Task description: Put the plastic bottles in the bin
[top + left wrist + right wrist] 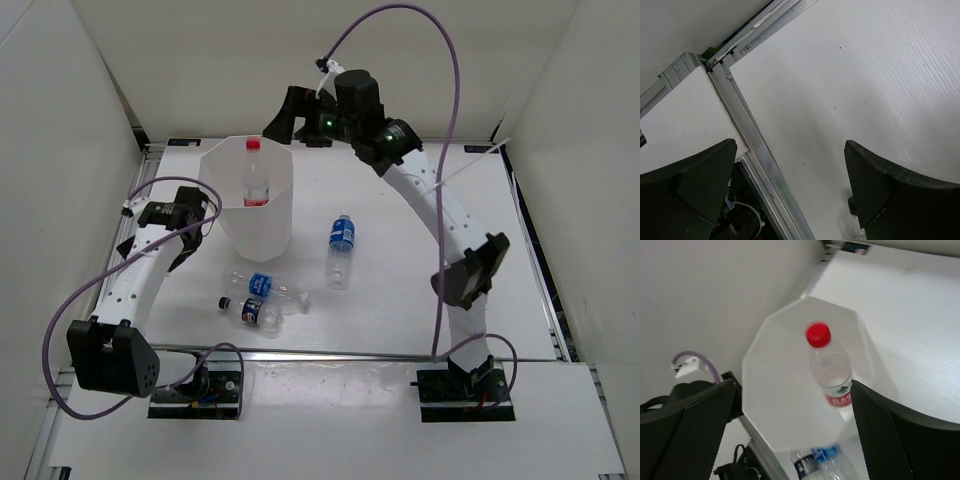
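The white bin stands at the back left. A red-capped, red-labelled bottle is upright inside it, also in the right wrist view, touching no finger. My right gripper is open above the bin's far rim. One blue-labelled bottle lies right of the bin. Another blue-labelled bottle and the dark-labelled, black-capped bottle lie in front of it. My left gripper is open and empty left of the bin. Its view shows a black cap by the right finger.
White walls close in the table on the left, back and right. An aluminium rail runs along the table's left edge under my left gripper. Purple cables loop from both arms. The arm bases sit at the near edge.
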